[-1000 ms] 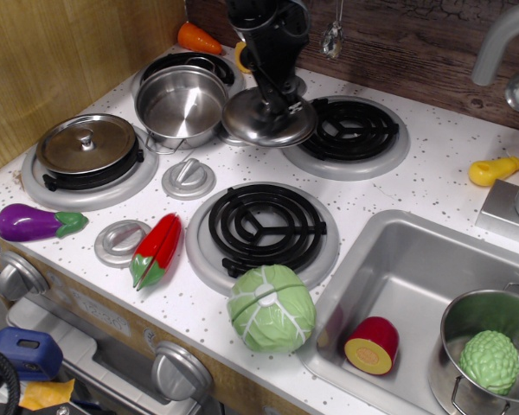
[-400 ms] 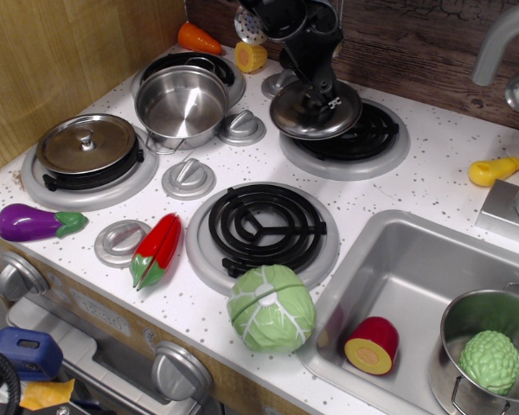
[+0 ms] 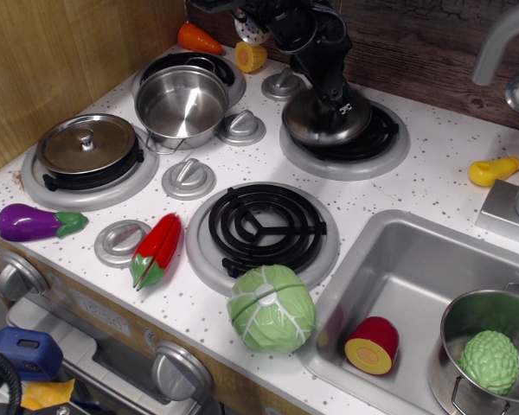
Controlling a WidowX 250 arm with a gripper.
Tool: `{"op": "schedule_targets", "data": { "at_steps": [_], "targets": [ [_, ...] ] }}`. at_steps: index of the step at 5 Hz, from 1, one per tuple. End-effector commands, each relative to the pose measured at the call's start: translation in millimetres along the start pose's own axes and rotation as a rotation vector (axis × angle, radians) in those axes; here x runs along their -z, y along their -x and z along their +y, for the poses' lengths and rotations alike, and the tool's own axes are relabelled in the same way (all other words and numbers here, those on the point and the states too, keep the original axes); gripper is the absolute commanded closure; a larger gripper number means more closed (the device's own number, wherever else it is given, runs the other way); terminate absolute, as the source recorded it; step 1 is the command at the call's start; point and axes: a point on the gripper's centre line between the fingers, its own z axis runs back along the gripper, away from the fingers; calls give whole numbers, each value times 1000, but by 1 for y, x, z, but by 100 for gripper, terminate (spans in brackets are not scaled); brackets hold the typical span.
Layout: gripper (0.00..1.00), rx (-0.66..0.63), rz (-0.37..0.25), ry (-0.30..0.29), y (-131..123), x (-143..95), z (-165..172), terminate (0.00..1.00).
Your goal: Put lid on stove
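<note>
The shiny round steel lid [image 3: 322, 124] hangs tilted over the left half of the back right burner [image 3: 356, 134] of the white speckled stove [image 3: 432, 181], its lower edge close to the coil. My black gripper [image 3: 336, 102] reaches down from the top of the view and is shut on the lid's central knob, which the fingers hide. I cannot tell whether the lid touches the coil. A duller, flatter steel lid [image 3: 86, 143] lies on the left burner.
A steel pot [image 3: 182, 105] sits on the back left burner. The front burner [image 3: 261, 226] is bare. A cabbage [image 3: 271, 308], red pepper [image 3: 158, 249] and eggplant [image 3: 36, 222] lie near the front edge. The sink [image 3: 415, 268] at right holds a pot and a red slice.
My gripper has carried the lid to the right, from between the back burners to over the back right burner, and lowered it closer to the coil.
</note>
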Motion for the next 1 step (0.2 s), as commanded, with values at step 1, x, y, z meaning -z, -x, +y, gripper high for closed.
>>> {"op": "schedule_targets", "data": {
  "at_steps": [1],
  "targets": [
    [0, 15, -42, -38, -17, -13, 10, 100]
  ]
}}
